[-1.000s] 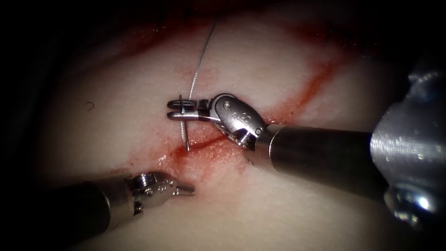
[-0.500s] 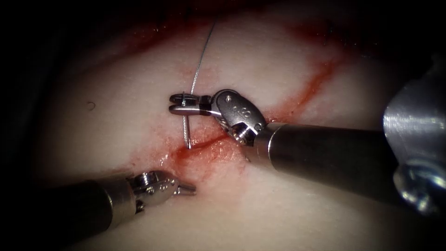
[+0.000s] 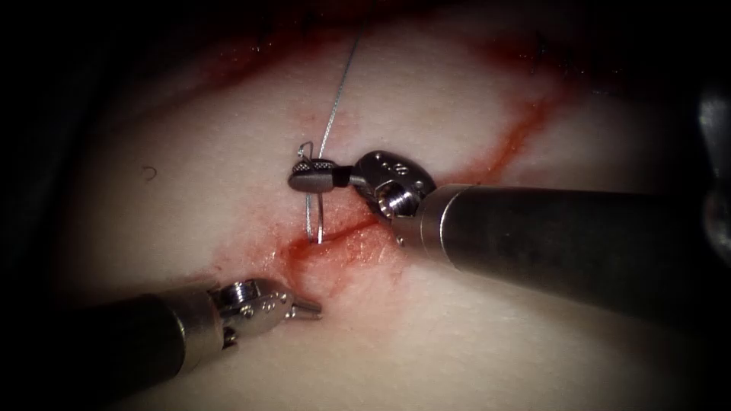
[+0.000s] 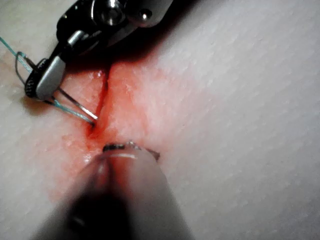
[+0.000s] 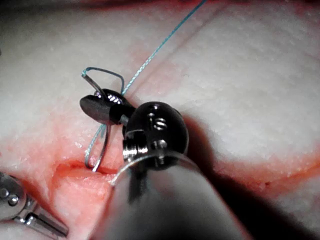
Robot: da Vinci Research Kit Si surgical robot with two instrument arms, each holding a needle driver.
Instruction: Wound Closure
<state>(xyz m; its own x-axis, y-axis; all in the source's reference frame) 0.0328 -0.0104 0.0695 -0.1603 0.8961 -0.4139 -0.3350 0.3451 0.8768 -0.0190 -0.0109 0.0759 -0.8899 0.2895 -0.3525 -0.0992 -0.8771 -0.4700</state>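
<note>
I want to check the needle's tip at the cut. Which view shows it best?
The right wrist view: the needle curves from the right tool's shut jaws down to the cut. The left wrist view shows it slanting to the cut; the endoscope view shows it thin.

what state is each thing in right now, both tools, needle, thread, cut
right tool: jaws shut on the needle near its thread end
left tool: jaws shut, holding nothing, below the cut
needle: tip at the cut's edge, depth in the tissue unclear
thread: loops from the needle's tail back to the jaws; one strand runs down to the cut, another up and away
cut: open, red fluid around it
</note>
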